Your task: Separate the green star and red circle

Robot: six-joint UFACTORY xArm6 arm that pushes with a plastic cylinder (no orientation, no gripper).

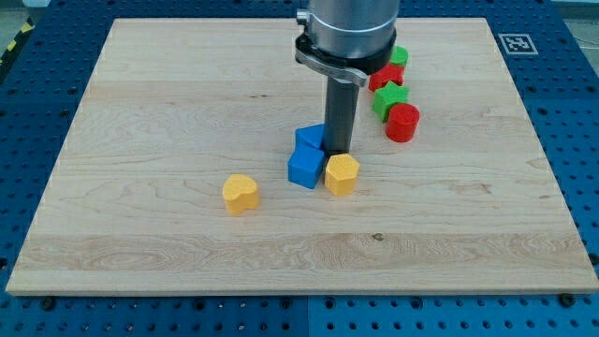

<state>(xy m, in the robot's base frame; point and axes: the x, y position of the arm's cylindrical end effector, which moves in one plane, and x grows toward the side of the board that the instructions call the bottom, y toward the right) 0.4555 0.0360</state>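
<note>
Green star and red circle are touching at this moment, the circle sitting at about five o'clock from the star, so the separation has not been achieved as far as this view shows.

Going from the view's left across the tabletop: a yellow heart-like block lies alone toward the bottom. Next come two blue blocks, a blue cube-like block in front and another blue block right behind it at twelve o'clock, partly hidden. A yellow hexagonal block touches the front blue one at its three o'clock.

My tip stands just at twelve o'clock of that yellow hexagon and beside the rear blue block, so it sits in the middle cluster, well short of the task pair. The end effector here is a plain rod with nothing to clench or release, and it holds nothing; it can only push.

Further right is the task group: another red block at about eleven o'clock from the star, partly hidden by the arm's body, and a green block above it, its shape unclear. The star and red circle lie at roughly two o'clock from my tip.

In my judgement the whole task is left: the tip must travel to the pair and drive between them, or push one of them away.
</note>
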